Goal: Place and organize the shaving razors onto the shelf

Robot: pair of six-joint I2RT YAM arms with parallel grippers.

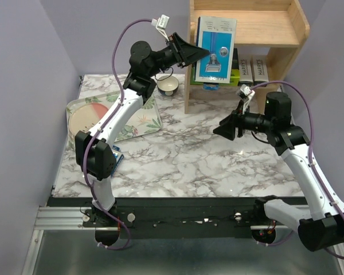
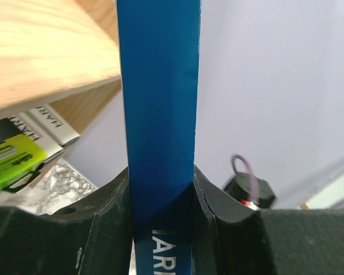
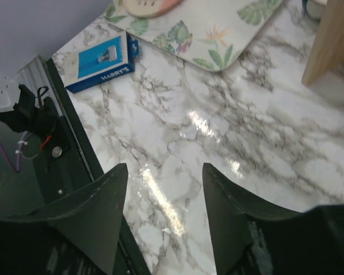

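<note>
Left jaws are clamping a blue pack (image 1: 216,48) upright before the shelf (image 1: 278,31)'s top tier; next it likely needs easing onto that board; right jaws are hanging open, empty, above the surface (image 1: 183,163), another pack (image 3: 97,63) lying near its edge.

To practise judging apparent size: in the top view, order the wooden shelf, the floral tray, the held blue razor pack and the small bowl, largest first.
1. wooden shelf
2. floral tray
3. blue razor pack, lifted nearer the camera, so it may look larger than it is
4. small bowl
</note>
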